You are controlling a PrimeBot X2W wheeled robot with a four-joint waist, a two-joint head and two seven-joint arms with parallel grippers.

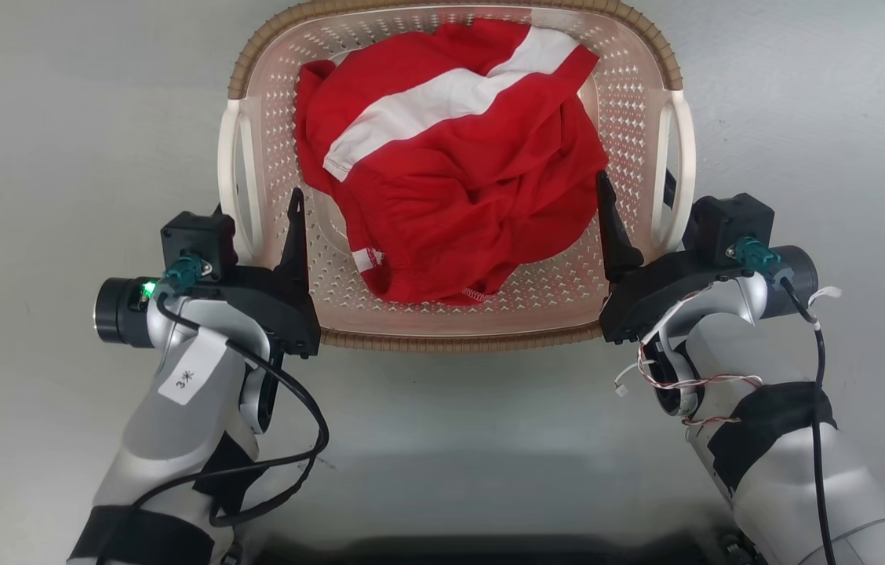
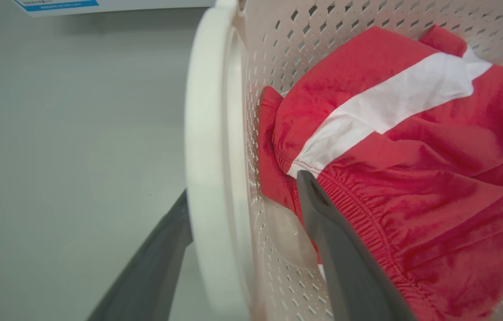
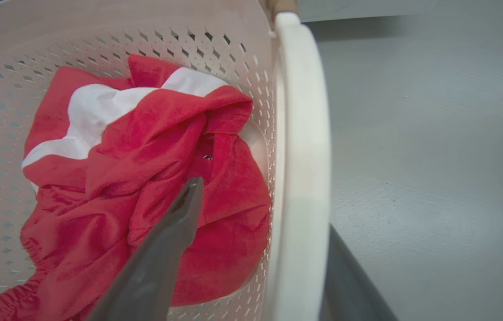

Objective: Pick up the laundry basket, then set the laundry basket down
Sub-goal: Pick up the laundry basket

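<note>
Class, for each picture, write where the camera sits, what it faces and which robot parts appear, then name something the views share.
Head view: on the head, looking down at the laundry basket; both forearms, left gripper and right gripper show.
Left wrist view: on the left wrist, looking along its fingers, which straddle a white handle.
Right wrist view: on the right wrist; fingers straddle the other handle.
Shared: the red-and-white garment.

Count recorded: one laundry basket (image 1: pixel 450 318); two white handles (image 1: pixel 232 176); one red-and-white garment (image 1: pixel 450 204); one left gripper (image 1: pixel 258 205); one right gripper (image 1: pixel 636 182).
</note>
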